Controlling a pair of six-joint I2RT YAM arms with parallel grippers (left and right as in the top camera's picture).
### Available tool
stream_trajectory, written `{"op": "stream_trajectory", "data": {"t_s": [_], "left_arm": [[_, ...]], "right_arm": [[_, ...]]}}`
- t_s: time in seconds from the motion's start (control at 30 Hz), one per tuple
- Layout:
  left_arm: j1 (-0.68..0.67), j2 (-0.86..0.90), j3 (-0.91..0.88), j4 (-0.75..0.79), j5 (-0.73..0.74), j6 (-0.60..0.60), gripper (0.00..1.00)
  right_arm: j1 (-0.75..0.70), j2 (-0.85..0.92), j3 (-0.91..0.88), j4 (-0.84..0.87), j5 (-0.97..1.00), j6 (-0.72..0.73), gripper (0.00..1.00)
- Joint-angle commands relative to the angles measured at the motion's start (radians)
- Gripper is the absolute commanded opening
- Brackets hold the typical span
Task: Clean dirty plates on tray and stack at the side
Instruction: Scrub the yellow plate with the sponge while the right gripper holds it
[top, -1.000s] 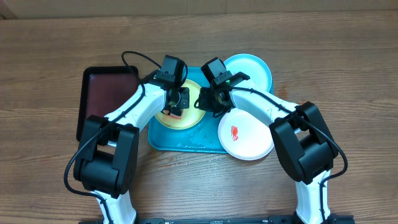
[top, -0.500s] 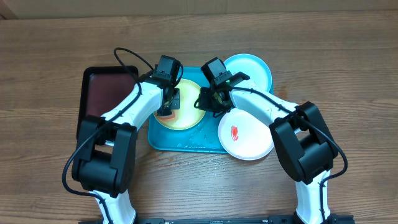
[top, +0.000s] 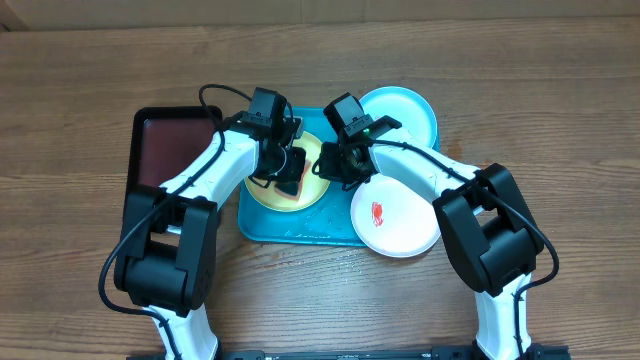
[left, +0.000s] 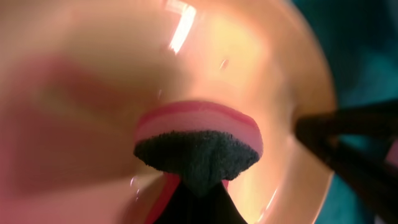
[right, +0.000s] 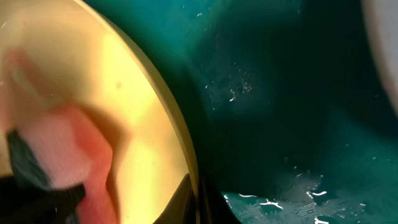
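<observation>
The turquoise tray (top: 300, 230) lies in the middle of the wooden table (top: 80, 100), and the yellow-green-rimmed plate (top: 270, 195) sits inside it, toward its left half. The left gripper (top: 288, 172) is closed tight on a sponge (left: 199, 143), pink-layered with a dark scouring face, and presses it against the plate's yellow surface. The right gripper (top: 337, 165) is at the plate's right edge, jaws drawn together. In the right wrist view the rim runs straight into the dark fingers at the bottom of the frame, so it seems to be pinching that rim, though the contact itself is blurred. Water droplets glisten on the tray floor beside the plate.

The pale cyan plate (top: 405, 115) rests at the tray's far right corner, partly overlapping it. The white plate (top: 405, 230) lies at the tray's near right corner, overhanging onto the table, with a red smear (top: 378, 212) left of its centre. A black tray with a dark-red inside (top: 165, 150) sits on the table just left of the turquoise one.
</observation>
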Motion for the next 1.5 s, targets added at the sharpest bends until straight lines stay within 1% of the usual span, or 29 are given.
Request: {"op": "stream_trajectory", "data": {"t_s": [0.0,0.03,0.17,0.27,0.4,0.53,0.7,0.87,0.93,1.1,1.17,1.33,1.47], "left_arm": [[-0.007,-0.005,0.004,0.047,0.007,0.018,0.04],[-0.007,-0.004,0.004,0.060,-0.030,0.006,0.04],[-0.007,-0.002,0.004,0.086,-0.261,-0.069,0.04],[-0.006,-0.002,0.004,0.084,-0.426,-0.095,0.04],[-0.006,-0.002,0.004,0.064,-0.552,-0.100,0.04],[-0.006,-0.002,0.004,0.002,-0.621,-0.166,0.04],[-0.008,-0.002,0.004,-0.116,-0.562,-0.187,0.04],[-0.008,-0.002,0.004,-0.221,-0.427,-0.182,0.04],[-0.008,-0.002,0.004,-0.236,-0.342,-0.155,0.04],[-0.008,-0.002,0.004,-0.230,-0.015,0.018,0.04],[-0.008,-0.002,0.004,-0.215,0.060,0.047,0.04],[-0.008,-0.002,0.004,-0.131,0.078,0.046,0.04],[-0.008,-0.002,0.004,-0.029,0.054,0.042,0.04]], "right_arm": [[0.025,0.026,-0.006,-0.011,-0.037,-0.004,0.04],[0.025,0.026,-0.006,-0.011,-0.037,-0.004,0.04],[0.025,0.026,-0.006,-0.017,-0.037,-0.004,0.04],[0.025,0.026,-0.006,-0.016,-0.037,-0.004,0.04],[0.025,0.026,-0.006,-0.016,-0.032,-0.004,0.04],[0.024,0.026,-0.006,-0.016,-0.025,-0.004,0.04],[0.025,0.026,-0.006,-0.012,-0.017,-0.004,0.04],[0.025,0.026,-0.006,-0.009,-0.014,-0.004,0.04],[0.025,0.026,-0.006,-0.009,-0.014,-0.004,0.04],[0.025,0.026,-0.006,-0.009,-0.014,-0.004,0.04],[0.025,0.026,-0.006,-0.009,-0.014,-0.004,0.04],[0.025,0.026,-0.006,-0.010,-0.014,-0.004,0.04],[0.025,0.026,-0.006,-0.010,-0.014,-0.004,0.04]]}}
